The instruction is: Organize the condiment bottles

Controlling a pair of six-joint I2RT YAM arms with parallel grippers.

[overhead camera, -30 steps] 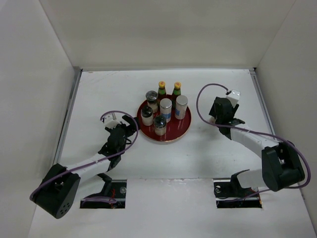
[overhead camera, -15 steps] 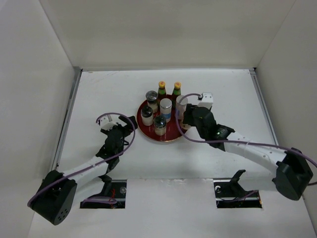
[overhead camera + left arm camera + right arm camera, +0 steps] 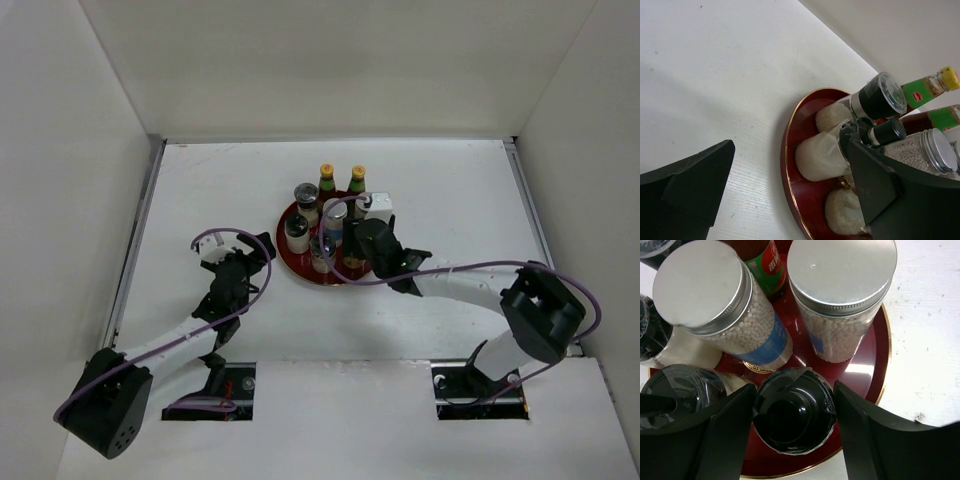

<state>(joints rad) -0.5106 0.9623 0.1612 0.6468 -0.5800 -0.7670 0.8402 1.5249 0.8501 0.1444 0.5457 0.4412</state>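
Condiment bottles (image 3: 335, 215) are standing upright together on the red tray (image 3: 303, 270), two slim sauce bottles (image 3: 327, 182) lining its far edge.

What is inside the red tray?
Two silver-lidded jars of white beads, black-lidded jars, one between the fingers of the right gripper, and red sauce bottles at the far side. They hide most of the tray floor and its gold emblem.

L arm reaches fwd, elbow bent, wrist low; L gripper (image 3: 257, 260) jaws spread fully wide. R arm swings left across its base, wrist tipped down; R gripper (image 3: 794, 412) fingers apart, about three-quarters open.
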